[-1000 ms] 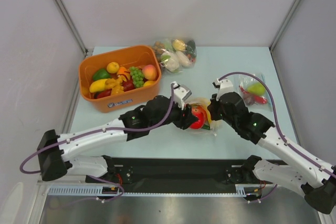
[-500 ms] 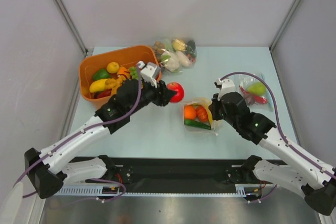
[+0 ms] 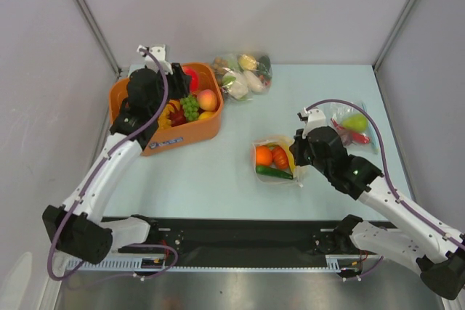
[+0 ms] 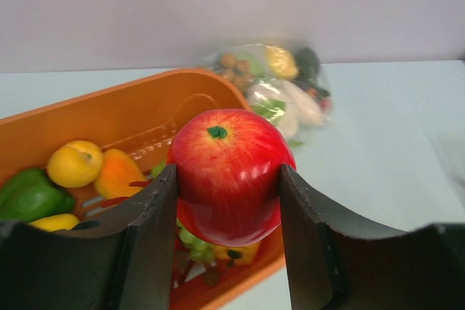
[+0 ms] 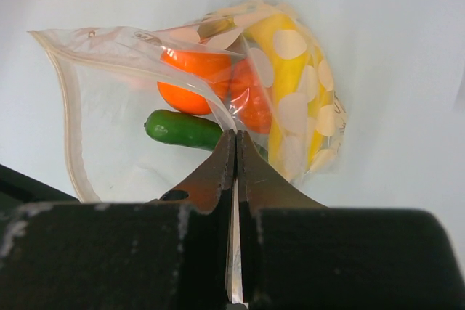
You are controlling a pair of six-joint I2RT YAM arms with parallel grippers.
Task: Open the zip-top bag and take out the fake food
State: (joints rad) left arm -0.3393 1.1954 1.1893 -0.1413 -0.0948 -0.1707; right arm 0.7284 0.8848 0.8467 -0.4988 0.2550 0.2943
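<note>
My left gripper (image 3: 183, 78) is shut on a red apple (image 4: 229, 174) and holds it above the orange bin (image 3: 123, 91), which holds several toy fruits. The apple also shows in the top view (image 3: 190, 76). My right gripper (image 5: 236, 136) is shut on the upper sheet of an open zip-top bag (image 5: 109, 136) lying mid-table, also in the top view (image 3: 276, 159). Inside the bag are an orange (image 5: 190, 78), a red-orange fruit (image 5: 253, 103), a green cucumber (image 5: 182, 129) and a yellow banana (image 5: 285, 92).
A second filled zip-top bag (image 3: 243, 74) lies right of the bin at the back. A third bag (image 3: 350, 125) with a green fruit lies behind my right arm. Grey walls enclose the table on three sides.
My left gripper pulled the red apple out of the open bag and carried it left and back to above the orange bin. The right gripper kept its hold on the bag.
</note>
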